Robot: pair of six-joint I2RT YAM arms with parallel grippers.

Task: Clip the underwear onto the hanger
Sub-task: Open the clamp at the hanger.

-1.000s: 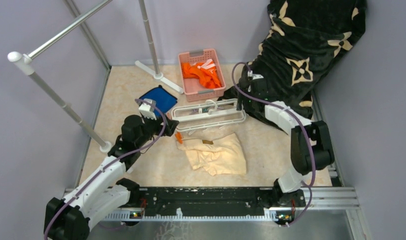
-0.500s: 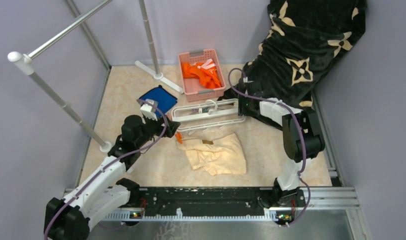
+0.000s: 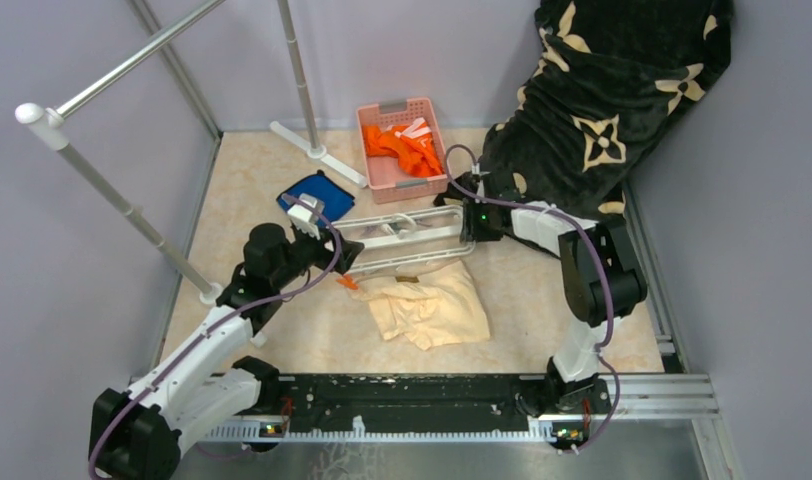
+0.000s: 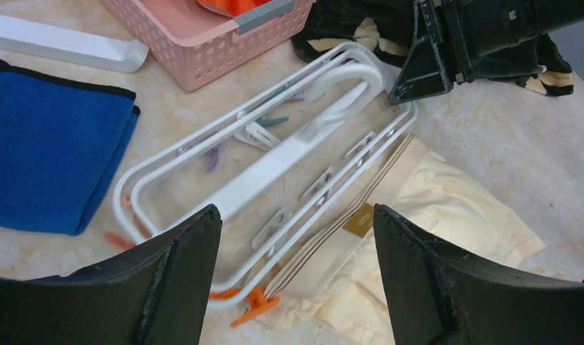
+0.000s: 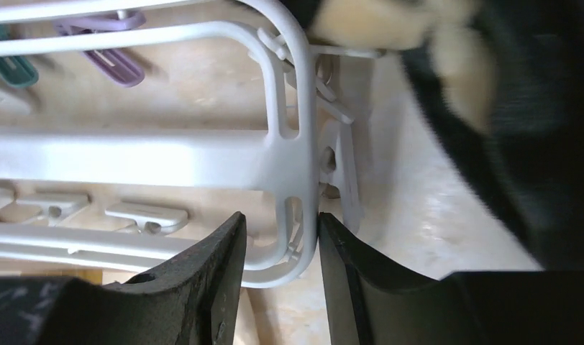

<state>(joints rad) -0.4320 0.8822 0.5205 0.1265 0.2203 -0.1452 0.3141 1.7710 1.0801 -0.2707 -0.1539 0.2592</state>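
The pale peach underwear (image 3: 432,305) lies flat on the table in front of the white hanger (image 3: 402,235), its waistband (image 4: 347,230) against the hanger's near bar. My right gripper (image 3: 469,222) is at the hanger's right end. In the right wrist view the right gripper (image 5: 280,215) has the end bar of the hanger (image 5: 167,154) between its fingers, against the right finger only. My left gripper (image 3: 344,255) hovers over the hanger's left end. In the left wrist view the left gripper (image 4: 296,208) is open, with nothing between its fingers, above the hanger (image 4: 275,162) and the underwear (image 4: 433,215).
A pink basket (image 3: 407,185) holding orange clothes (image 3: 402,145) stands behind the hanger. A blue folded cloth (image 3: 317,195) lies to the left. A dark patterned blanket (image 3: 602,90) fills the back right. Grey rack poles (image 3: 302,70) stand at the left. An orange clip (image 3: 347,283) lies by the waistband.
My right gripper swung left onto the hanger's right end and its jaws narrowed around the bar. The hanger slid slightly left. The left arm shifted a little.
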